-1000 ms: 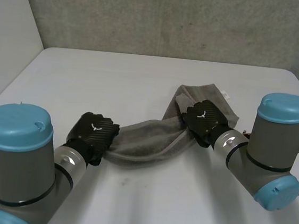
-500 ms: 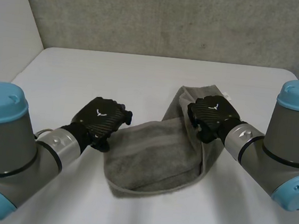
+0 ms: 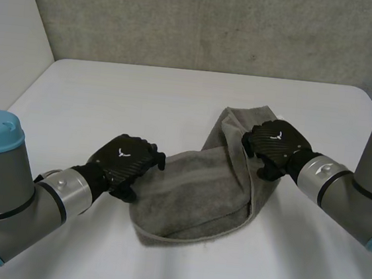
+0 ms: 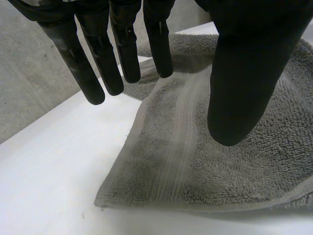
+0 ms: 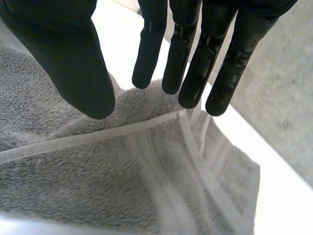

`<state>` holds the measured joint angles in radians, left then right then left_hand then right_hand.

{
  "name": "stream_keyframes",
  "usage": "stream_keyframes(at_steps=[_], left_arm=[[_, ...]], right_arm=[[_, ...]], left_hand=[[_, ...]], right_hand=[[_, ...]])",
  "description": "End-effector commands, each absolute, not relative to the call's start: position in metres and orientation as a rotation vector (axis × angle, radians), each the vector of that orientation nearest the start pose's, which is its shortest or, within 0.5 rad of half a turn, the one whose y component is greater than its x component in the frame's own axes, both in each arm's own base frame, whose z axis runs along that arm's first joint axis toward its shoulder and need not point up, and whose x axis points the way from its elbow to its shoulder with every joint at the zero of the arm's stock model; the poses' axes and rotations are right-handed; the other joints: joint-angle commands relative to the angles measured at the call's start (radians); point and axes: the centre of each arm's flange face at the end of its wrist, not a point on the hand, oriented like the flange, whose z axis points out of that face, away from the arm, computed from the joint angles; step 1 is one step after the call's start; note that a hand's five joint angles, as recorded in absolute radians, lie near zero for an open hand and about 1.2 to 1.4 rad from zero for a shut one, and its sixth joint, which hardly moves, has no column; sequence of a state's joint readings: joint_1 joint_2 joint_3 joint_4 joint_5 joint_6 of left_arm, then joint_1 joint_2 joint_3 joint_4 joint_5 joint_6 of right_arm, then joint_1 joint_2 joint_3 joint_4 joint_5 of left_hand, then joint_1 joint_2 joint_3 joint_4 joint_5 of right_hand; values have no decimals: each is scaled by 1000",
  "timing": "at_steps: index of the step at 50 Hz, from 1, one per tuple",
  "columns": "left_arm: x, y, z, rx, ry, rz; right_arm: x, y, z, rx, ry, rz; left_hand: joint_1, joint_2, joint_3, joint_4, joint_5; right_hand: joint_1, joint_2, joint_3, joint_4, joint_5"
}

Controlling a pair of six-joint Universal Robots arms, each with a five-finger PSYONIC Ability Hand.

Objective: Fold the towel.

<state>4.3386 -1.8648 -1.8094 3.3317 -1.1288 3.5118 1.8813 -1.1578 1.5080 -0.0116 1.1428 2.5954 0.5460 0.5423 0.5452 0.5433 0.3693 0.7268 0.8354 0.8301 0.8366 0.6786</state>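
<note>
I see my left hand spread loose, holding nothing, over the towel's left edge, and my right hand equally slack over its right fold. The grey terry towel lies rumpled and partly doubled on the white table.

Grey towel of fuzzy terry cloth, with a flat woven band. Smooth, matt white table. Left hand and right hand: black, weave-patterned backs, faint sheen. Rough grey concrete wall.
</note>
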Motion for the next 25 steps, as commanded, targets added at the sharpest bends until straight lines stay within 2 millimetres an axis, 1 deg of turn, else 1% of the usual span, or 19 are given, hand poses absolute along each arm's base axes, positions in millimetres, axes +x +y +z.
stream_keyframes(at_steps=[1,3,6,8,9,12,15,17,21,23,25], left_arm=[[-270,-220,169,1454,2481,-2004],[-270,-220,168,1452,2486,-1998],[-270,-220,168,1453,2488,-1996],[-269,-219,167,1451,2497,-1985],[-269,-219,167,1451,2497,-1985],[-268,-218,166,1451,2499,-1984],[-269,-218,166,1453,2499,-1984],[-269,-218,166,1453,2499,-1984],[-268,-218,166,1451,2499,-1984],[-268,-218,166,1451,2499,-1984],[-268,-219,166,1449,2499,-1984]], right_arm=[[268,-290,206,-1543,1864,-1802],[270,-302,201,-1587,1860,-1820],[271,-307,199,-1593,1863,-1826],[273,-316,193,-1594,1868,-1829],[273,-316,193,-1594,1868,-1829],[278,-328,182,-1602,1862,-1818],[279,-331,179,-1603,1858,-1814],[281,-334,171,-1607,1853,-1797],[285,-338,164,-1619,1843,-1793],[288,-341,156,-1639,1836,-1779],[289,-343,153,-1649,1834,-1776]], left_hand=[[79,82,79,81,81],[79,82,79,81,81],[79,82,79,81,81],[79,82,79,81,81],[79,82,79,81,81],[79,82,79,81,81],[79,82,79,81,81],[76,79,76,78,78],[76,79,76,78,78],[76,79,76,78,78],[76,79,76,78,78]], right_hand=[[101,-8,-2,-9,-25],[98,-11,-5,-12,-28],[86,-22,-17,-24,-40],[22,-87,-81,-88,-104],[22,-87,-82,-88,-105],[-72,-181,-175,-182,-198],[-72,-181,-176,-182,-199],[-72,-181,-176,-182,-199],[-72,-181,-176,-182,-199],[-75,-184,-178,-185,-202],[-90,-198,-193,-200,-216]])
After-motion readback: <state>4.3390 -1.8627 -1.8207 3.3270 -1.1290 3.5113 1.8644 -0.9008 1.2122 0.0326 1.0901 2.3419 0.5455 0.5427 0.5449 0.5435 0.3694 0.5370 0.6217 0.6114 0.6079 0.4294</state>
